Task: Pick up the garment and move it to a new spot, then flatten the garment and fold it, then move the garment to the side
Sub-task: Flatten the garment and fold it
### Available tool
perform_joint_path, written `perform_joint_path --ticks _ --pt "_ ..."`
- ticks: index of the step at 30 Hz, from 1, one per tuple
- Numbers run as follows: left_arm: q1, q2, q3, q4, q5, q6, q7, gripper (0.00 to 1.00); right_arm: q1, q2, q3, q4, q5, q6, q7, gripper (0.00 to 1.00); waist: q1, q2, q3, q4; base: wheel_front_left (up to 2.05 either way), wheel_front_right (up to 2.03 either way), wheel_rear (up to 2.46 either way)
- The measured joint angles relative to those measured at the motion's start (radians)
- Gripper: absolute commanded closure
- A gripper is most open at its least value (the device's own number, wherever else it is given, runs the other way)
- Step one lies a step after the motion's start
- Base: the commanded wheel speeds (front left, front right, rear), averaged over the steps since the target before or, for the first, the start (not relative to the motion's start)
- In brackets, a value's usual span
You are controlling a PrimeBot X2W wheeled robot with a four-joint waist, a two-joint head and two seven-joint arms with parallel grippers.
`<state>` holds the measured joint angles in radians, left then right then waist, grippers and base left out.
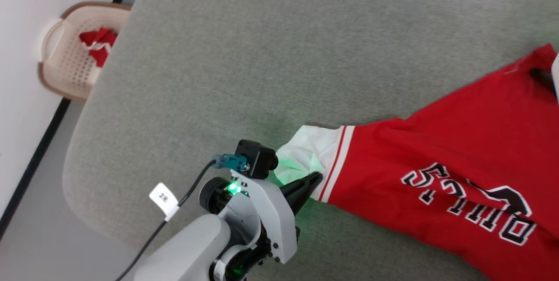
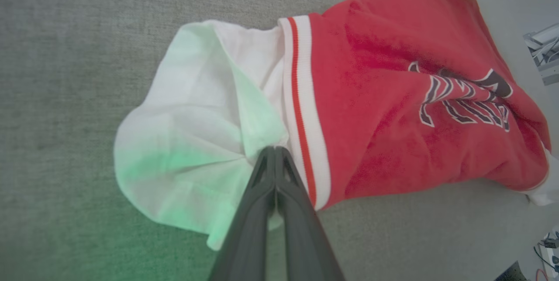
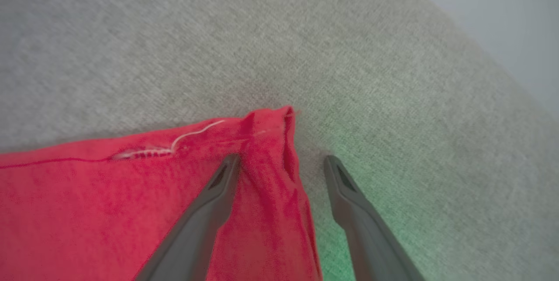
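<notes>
You can read a "2" and one small character on the white tag (image 1: pixel 163 198) clipped to the cable (image 1: pixel 144 249). The garment (image 1: pixel 458 159) carries black lettering (image 1: pixel 471 204), too creased to read.

I'm in a bare test room here, more lab than home. There's a big grey cloth-covered table (image 1: pixel 262 54) with rounded corners, and a pale floor (image 1: pixel 39 246) crossed by a black strip (image 1: pixel 39 150). A beige laundry basket (image 1: pixel 65 67) sits beside the table and the garment (image 1: pixel 436 141) lies on it. Metal framing (image 2: pixel 541 49) and loose cables (image 2: pixel 548 246) sit off the edge.
</notes>
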<state>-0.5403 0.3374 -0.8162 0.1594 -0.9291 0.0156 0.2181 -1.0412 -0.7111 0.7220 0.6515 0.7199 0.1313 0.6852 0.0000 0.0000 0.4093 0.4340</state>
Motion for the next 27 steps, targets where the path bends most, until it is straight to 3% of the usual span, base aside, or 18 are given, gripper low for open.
perform_joint_path --ticks 2,3,4,9,14,27 --pt "-0.007 -0.005 -0.003 0.013 0.000 -0.007 -0.003 1.00 -0.026 0.001 0.022 0.035 0.026 0.000 0.043 0.00 0.0000 0.0000 0.012 0.015 0.00 0.00 0.00" --pt "-0.009 -0.007 -0.004 0.017 0.000 -0.009 -0.003 1.00 -0.041 0.001 0.031 0.048 0.037 0.000 0.068 0.83 0.0000 0.0000 0.017 0.021 0.00 0.00 0.00" --pt "-0.009 -0.009 -0.005 0.022 0.001 -0.011 -0.004 1.00 -0.053 0.003 0.039 0.059 0.049 0.000 0.094 1.00 0.0000 0.0000 0.022 0.026 0.00 0.00 0.00" --pt "-0.022 -0.002 -0.001 0.044 0.002 -0.012 0.000 1.00 -0.098 0.010 0.069 0.086 0.091 0.000 0.159 1.00 0.0000 0.0000 0.033 0.028 0.00 0.00 0.00" --pt "-0.058 0.029 0.007 0.055 0.001 -0.010 0.040 1.00 -0.114 0.028 0.087 0.089 0.125 0.000 0.138 1.00 0.0000 0.0000 0.022 0.001 0.00 0.00 0.00" --pt "-0.329 0.262 0.096 -0.009 0.024 0.038 0.297 1.00 -0.143 0.032 0.123 -0.026 0.219 0.000 -0.035 1.00 0.0000 0.0000 -0.092 -0.114 0.00 0.00 0.00"
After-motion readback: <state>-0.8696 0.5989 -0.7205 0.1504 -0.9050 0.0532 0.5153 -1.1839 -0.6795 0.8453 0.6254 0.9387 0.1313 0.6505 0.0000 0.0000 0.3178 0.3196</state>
